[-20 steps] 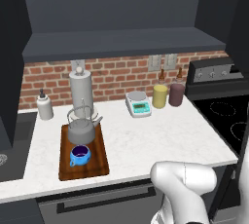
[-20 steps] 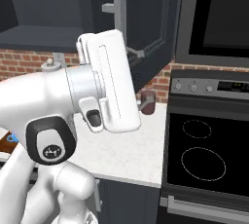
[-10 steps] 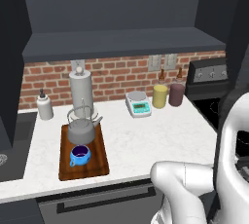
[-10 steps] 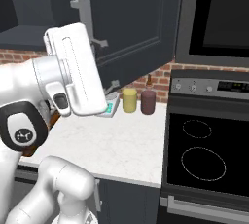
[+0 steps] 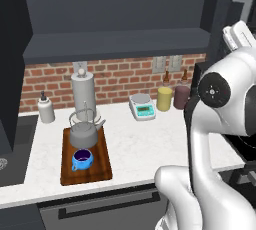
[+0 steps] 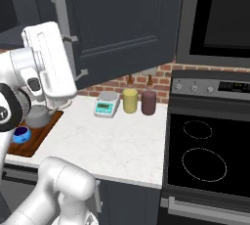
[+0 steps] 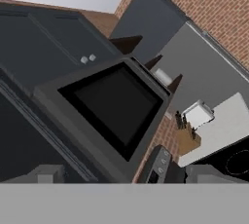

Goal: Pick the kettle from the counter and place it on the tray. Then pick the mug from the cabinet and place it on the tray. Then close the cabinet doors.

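Observation:
The grey kettle (image 5: 85,131) stands on the brown tray (image 5: 102,166) on the white counter (image 5: 145,139). The blue mug (image 5: 81,160) sits on the tray just in front of the kettle. Both cabinet doors hang open: the left door (image 5: 10,74) and the right door (image 6: 122,23) with its silver bar handle (image 6: 59,9). The cabinet shelf (image 5: 115,44) is bare. My white hand (image 6: 49,62) is raised beside the right door's handle, well above the counter. My gripper (image 7: 127,175) is open, with nothing between its fingertips (image 7: 46,174).
A paper-towel cylinder (image 5: 83,91) and a soap bottle (image 5: 46,110) stand behind the tray. A scale (image 5: 142,107), a yellow jar (image 5: 163,98) and a purple jar (image 5: 181,96) line the brick wall. The stove (image 6: 205,155) is to the right, with a microwave (image 7: 112,106) above it.
My arm has swung up and across, bringing the hand beside the right cabinet door's handle. The kettle, mug and tray have not moved. The jaws stay wide.

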You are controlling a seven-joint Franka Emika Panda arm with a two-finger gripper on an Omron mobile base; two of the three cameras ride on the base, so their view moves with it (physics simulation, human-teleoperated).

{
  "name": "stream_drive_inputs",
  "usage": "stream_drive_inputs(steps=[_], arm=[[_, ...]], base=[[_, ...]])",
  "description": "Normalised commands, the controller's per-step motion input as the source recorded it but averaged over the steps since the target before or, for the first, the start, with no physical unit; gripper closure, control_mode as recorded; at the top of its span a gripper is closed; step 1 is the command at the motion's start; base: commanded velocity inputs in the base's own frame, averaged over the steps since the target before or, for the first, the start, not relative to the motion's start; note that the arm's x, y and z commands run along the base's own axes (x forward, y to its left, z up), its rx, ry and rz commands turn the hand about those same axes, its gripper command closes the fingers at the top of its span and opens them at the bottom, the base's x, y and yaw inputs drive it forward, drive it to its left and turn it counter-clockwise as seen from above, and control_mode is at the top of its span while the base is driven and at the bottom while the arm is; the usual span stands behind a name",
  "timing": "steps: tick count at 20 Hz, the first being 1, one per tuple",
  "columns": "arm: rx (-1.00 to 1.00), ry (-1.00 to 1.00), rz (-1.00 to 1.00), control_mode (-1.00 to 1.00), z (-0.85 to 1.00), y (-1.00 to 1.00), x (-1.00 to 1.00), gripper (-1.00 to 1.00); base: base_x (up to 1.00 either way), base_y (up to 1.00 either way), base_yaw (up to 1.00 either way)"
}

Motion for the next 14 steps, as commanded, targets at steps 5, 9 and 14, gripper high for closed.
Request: stream_drive_inputs(steps=[5, 9, 14], arm=[[0.0, 0.1, 0.0, -1.0, -0.26, 0.58, 0.77, -1.0], [0.0, 0.03, 0.0, -1.0, -0.17, 0.33, 0.83, -1.0], [0.0, 0.01, 0.01, -1.0, -0.24, 0.27, 0.81, -1.0]], base=[[0.0, 0.0, 0.0], [0.0, 0.0, 0.0], [0.0, 0.0, 0.0]])
